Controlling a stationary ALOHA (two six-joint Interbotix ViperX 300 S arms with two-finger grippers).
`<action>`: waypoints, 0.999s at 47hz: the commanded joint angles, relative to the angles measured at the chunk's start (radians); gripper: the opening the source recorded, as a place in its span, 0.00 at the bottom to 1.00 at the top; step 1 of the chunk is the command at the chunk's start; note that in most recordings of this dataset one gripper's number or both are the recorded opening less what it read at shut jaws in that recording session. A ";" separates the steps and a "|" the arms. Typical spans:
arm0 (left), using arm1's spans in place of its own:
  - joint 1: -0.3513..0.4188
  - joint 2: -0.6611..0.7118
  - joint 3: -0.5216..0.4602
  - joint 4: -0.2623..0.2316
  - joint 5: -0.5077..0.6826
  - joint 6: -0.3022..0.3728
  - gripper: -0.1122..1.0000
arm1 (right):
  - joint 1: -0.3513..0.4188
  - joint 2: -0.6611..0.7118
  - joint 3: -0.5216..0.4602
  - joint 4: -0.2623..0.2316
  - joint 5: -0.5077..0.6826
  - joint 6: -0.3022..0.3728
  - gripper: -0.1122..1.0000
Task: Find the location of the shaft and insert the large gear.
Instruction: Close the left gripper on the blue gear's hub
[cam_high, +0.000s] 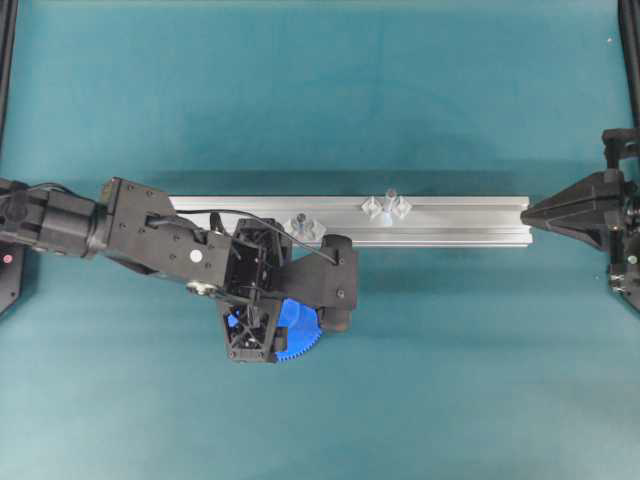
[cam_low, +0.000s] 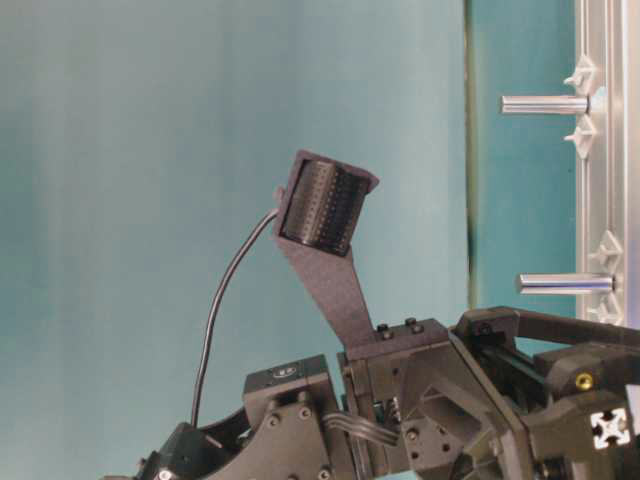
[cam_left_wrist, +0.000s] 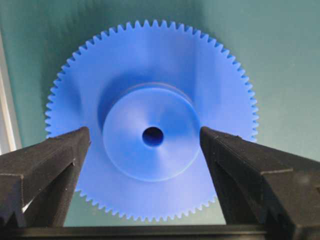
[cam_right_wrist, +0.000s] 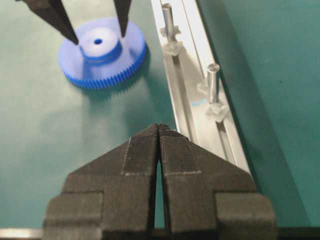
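Pick-up step, judging by the pose: left gripper (cam_left_wrist: 145, 145) spread wide, fingers (cam_right_wrist: 67, 30) straddling the raised hub of the gear (cam_left_wrist: 150, 117), lying flat on the mat near the rail (cam_high: 450, 215). Nothing gripped yet. Next: close on hub, lift, carry to the shaft (cam_high: 390, 196). Right gripper (cam_right_wrist: 158, 130) pinched closed, parked at right.

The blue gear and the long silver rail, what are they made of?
The large gear looks like plastic: even bright blue, smooth with a soft matte sheen. The rail looks like metal, probably aluminium: pale silver, with straight grooves that catch the light.
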 joint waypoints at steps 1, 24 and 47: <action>0.002 -0.011 -0.014 0.003 -0.006 -0.002 0.94 | -0.002 0.006 -0.011 0.000 -0.003 0.009 0.10; 0.002 0.023 -0.011 0.003 -0.026 -0.002 0.94 | -0.002 0.006 -0.008 0.000 -0.005 0.009 0.10; 0.000 0.025 0.009 0.003 -0.032 -0.008 0.94 | -0.002 0.000 -0.006 0.000 -0.003 0.009 0.10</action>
